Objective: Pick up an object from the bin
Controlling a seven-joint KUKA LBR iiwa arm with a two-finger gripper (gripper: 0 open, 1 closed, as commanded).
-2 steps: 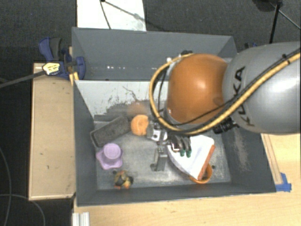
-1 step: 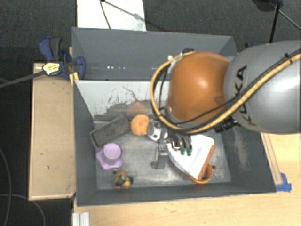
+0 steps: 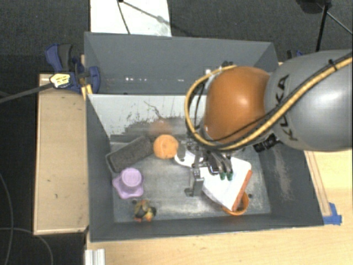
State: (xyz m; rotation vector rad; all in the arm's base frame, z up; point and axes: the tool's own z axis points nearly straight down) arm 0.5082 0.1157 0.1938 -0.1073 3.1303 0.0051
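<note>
My gripper (image 3: pixel 206 182) hangs below the orange wrist cover in the bin's middle right and stands open. One thin metal finger (image 3: pixel 194 182) reaches down to the bin floor, just left of a white flat thing with an orange rim (image 3: pixel 230 191). The other finger sits over that thing's upper edge. Nothing shows clamped between them. An orange ball (image 3: pixel 165 146) lies up and to the left of the gripper, apart from it. A small white piece (image 3: pixel 183 159) lies between the ball and the gripper.
A grey rectangular block (image 3: pixel 129 153) lies tilted at the left by the ball. Below it stands a purple cap-like piece (image 3: pixel 129 183), and a small multicoloured toy (image 3: pixel 144 210) sits by the front wall. The arm covers the bin's right rear.
</note>
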